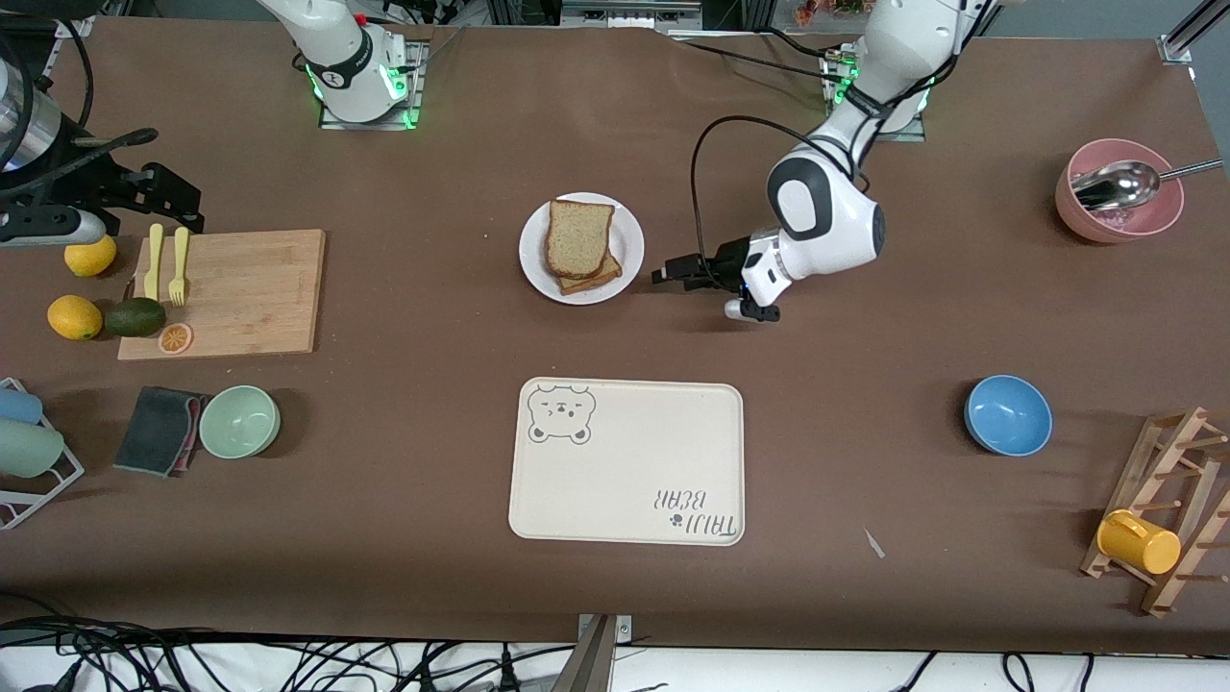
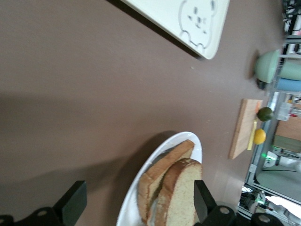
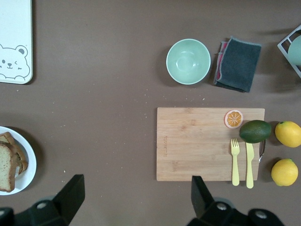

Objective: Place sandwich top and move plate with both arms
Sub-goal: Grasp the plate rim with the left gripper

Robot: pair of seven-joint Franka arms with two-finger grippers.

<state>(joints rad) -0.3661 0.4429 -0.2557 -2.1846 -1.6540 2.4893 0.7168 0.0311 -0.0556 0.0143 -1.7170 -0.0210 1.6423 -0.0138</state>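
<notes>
Front view: sandwich top on plate — left end effector open beside it

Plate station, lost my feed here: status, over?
Left hand open beside the plate, toward the left arm's end. Right hand open, high over the cutting board. Sandwich top already on the stack. Nothing blocking.

Evenly and brightly lit from overhead; soft shadows beneath the left arm and bowls; sharp throughout, slight softness on the close bread.
</notes>
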